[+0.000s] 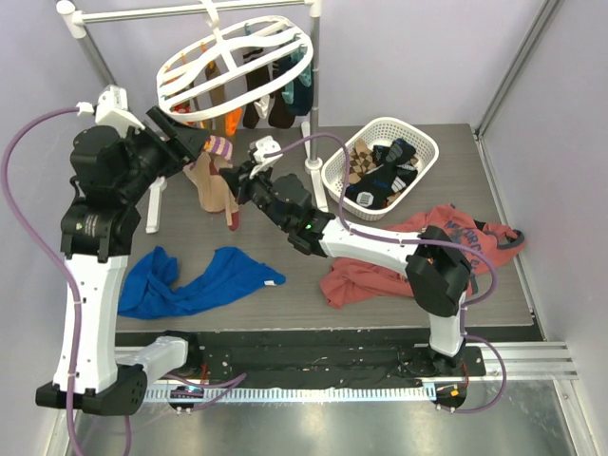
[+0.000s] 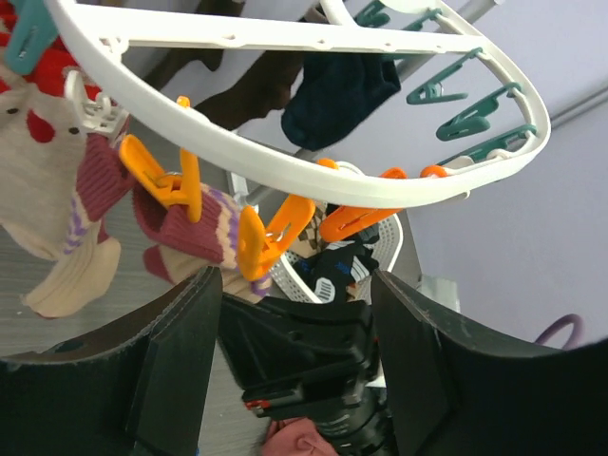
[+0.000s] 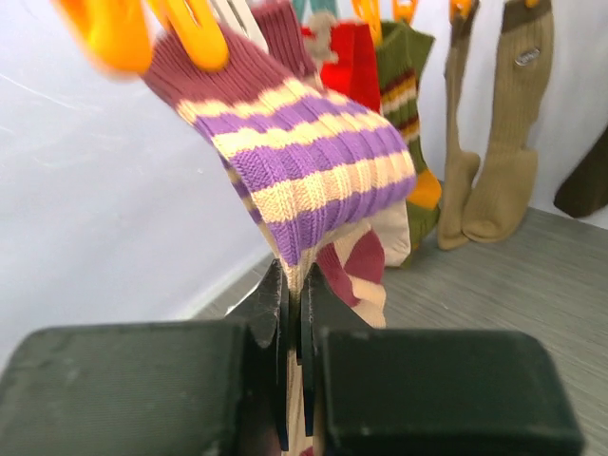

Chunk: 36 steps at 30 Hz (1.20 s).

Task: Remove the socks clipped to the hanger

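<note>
The socks (image 1: 258,103) are mostly clipped under the hanger (image 2: 313,161), which is hung from the rail stand (image 1: 180,11) above the far left of the worktop (image 1: 304,261). Others are lying in the white basket (image 1: 389,122) to the right. One striped sock (image 3: 323,180), banded maroon, purple and cream, is pinched at its cuff by an orange clip (image 3: 195,33). Lower down it is clamped by the right hand (image 3: 293,285), whose jaws are pressed together on the fabric. The left hand (image 2: 294,280) is held just under the ring, its fingers (image 2: 180,361) well apart and nothing between them.

The step in hand is judged to be the freeing of this sock. It is probably best done with the pull kept straight down along the sock's hang, so that the ring is not set swinging. The clip should be squeezed open, or the frame steadied, by the left hand before force is applied, since a sideways tug could tilt the hanger on its rail.

One hanger, one basket and two hands are counted. Two shirts are spread on the worktop, a blue shirt (image 1: 204,280) and a red shirt (image 1: 380,275). In the right wrist view at least six hanging socks are made out: the striped one, a red one, a green banded one, two tan ones and a dark brown one at the right edge. In the left wrist view at least five orange clips and four teal clips (image 2: 465,119) are counted. The socks in the basket are too tangled to be counted.
</note>
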Each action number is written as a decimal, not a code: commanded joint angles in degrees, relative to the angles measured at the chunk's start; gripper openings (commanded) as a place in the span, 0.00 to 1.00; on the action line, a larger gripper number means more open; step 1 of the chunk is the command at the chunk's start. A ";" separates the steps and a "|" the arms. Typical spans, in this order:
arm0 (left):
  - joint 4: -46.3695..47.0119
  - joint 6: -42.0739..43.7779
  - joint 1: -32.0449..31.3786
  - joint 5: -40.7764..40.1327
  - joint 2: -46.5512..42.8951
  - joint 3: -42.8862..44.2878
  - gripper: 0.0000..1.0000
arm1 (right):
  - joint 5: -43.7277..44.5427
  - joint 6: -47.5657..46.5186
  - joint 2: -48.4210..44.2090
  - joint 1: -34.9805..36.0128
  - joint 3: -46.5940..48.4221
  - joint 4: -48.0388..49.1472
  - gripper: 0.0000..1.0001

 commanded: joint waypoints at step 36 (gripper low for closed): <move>3.68 2.29 0.06 -13.57 2.92 0.00 0.58 | -8.48 9.62 -7.93 0.54 -5.47 1.08 0.01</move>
